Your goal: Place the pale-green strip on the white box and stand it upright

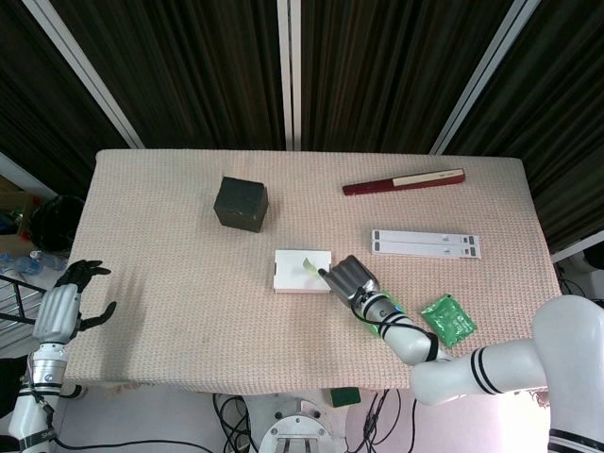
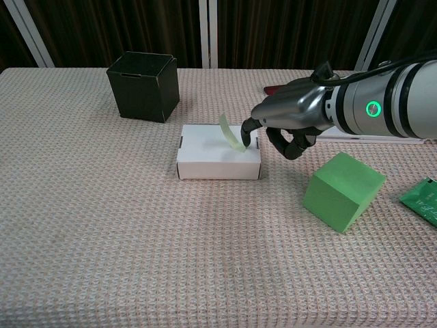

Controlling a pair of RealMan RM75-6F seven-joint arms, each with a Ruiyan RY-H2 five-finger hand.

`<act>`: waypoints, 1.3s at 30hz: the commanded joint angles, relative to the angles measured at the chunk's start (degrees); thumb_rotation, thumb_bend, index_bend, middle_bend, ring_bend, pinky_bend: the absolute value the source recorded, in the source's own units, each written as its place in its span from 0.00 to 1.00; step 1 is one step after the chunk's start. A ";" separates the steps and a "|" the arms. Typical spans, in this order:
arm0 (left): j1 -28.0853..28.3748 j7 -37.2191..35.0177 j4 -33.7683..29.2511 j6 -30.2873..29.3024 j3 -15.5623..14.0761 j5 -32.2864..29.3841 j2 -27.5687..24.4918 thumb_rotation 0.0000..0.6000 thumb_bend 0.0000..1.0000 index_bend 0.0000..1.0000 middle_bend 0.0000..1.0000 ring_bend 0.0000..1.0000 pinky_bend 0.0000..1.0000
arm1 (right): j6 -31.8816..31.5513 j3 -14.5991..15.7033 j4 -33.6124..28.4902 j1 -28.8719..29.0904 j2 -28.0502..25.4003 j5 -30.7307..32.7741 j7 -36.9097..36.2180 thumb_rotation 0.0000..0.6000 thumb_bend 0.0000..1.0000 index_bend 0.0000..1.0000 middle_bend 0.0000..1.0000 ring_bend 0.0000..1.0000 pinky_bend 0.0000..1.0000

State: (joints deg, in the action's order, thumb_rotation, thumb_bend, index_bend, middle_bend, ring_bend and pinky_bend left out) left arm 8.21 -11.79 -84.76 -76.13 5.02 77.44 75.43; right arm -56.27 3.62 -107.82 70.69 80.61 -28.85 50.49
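Observation:
The pale-green strip (image 2: pixel 231 132) rises curved and tilted from the top of the white box (image 2: pixel 212 162), its upper end leaning left. My right hand (image 2: pixel 287 117) is just right of the box and has one fingertip at the strip's lower end, the other fingers curled in. The head view shows the same strip (image 1: pixel 308 265) on the white box (image 1: pixel 294 271), with my right hand (image 1: pixel 347 276) beside it. My left hand (image 1: pixel 66 308) hangs off the table's left edge with fingers apart, holding nothing.
A black box (image 2: pixel 143 85) stands behind and to the left of the white box. A green cube (image 2: pixel 342 190) sits close under my right forearm, with a green packet (image 2: pixel 425 199) further right. A red-and-beige bar (image 1: pixel 404 181) and white flat strips (image 1: pixel 426 244) lie at the back right.

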 commanded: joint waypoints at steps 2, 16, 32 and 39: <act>0.00 0.07 -0.05 -0.02 -0.04 0.07 0.02 1.00 0.25 0.30 0.17 0.08 0.20 | -0.14 0.13 -0.90 -0.33 -0.57 -1.01 -0.22 1.00 1.00 0.23 1.00 0.96 0.79; -0.07 0.01 -0.03 -0.09 0.10 -0.15 0.00 1.00 0.25 0.30 0.17 0.08 0.20 | 1.46 0.51 0.86 0.22 1.43 0.64 0.32 1.00 1.00 0.23 1.00 0.95 0.79; 0.12 0.21 -0.25 0.15 0.12 -0.10 -0.07 1.00 0.25 0.30 0.16 0.08 0.20 | 1.73 -0.45 1.53 -0.35 1.23 -1.02 -1.63 1.00 1.00 0.17 1.00 0.95 0.79; 0.01 -0.09 0.13 0.26 0.09 -0.31 -0.02 1.00 0.25 0.30 0.16 0.08 0.20 | 2.12 0.18 2.22 0.43 2.07 1.15 -0.32 1.00 1.00 0.17 1.00 0.95 0.79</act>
State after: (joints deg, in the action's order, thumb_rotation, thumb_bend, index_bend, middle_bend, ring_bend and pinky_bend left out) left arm 8.22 -11.89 -84.63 -75.87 5.11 77.13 75.40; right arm -54.16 3.72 -105.64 71.02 82.62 -27.82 50.05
